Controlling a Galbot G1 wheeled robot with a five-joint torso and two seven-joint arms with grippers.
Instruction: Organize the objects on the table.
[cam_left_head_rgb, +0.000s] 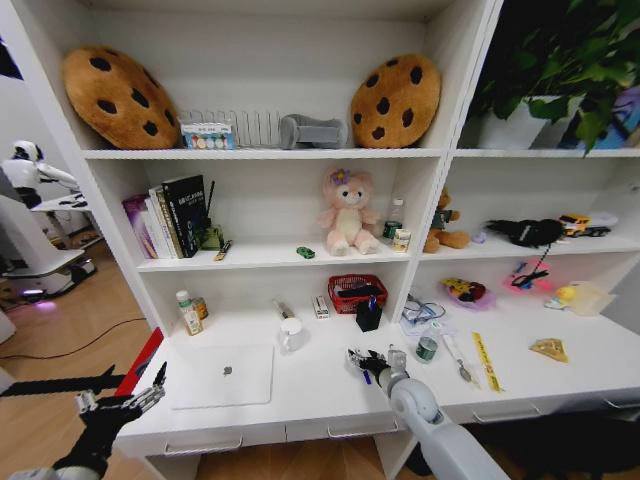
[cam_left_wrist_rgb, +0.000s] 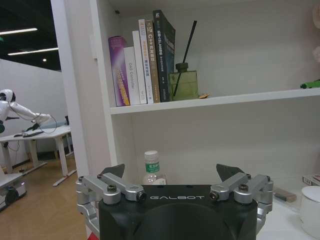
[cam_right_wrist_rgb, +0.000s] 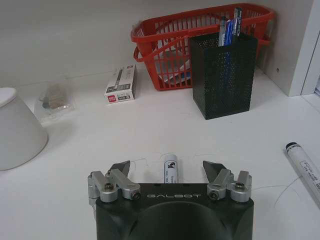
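Observation:
My right gripper (cam_right_wrist_rgb: 167, 169) is open and low over the white table (cam_left_head_rgb: 320, 395). A white-barrelled pen (cam_right_wrist_rgb: 170, 171) lies on the top between its fingers. In the head view this gripper (cam_left_head_rgb: 366, 360) is at the middle of the desk, in front of the black mesh pen holder (cam_left_head_rgb: 368, 314). The holder (cam_right_wrist_rgb: 223, 75) has blue pens standing in it. The silver laptop (cam_left_head_rgb: 222, 375) lies shut at the left, with the white mug (cam_left_head_rgb: 291, 334) behind it. A green-lidded jar (cam_left_head_rgb: 427, 348) and a yellow ruler (cam_left_head_rgb: 487, 361) lie to the right. My left gripper (cam_left_head_rgb: 140, 397) hangs open off the desk's front left corner.
A red basket (cam_right_wrist_rgb: 190, 35) stands behind the pen holder, a small box (cam_right_wrist_rgb: 121, 84) beside it. Another marker (cam_right_wrist_rgb: 305, 167) lies near the right gripper. A green-labelled bottle (cam_left_wrist_rgb: 151, 170) stands ahead of the left gripper (cam_left_wrist_rgb: 170, 172). A tiny green toy car (cam_left_head_rgb: 305, 252) sits on the shelf above.

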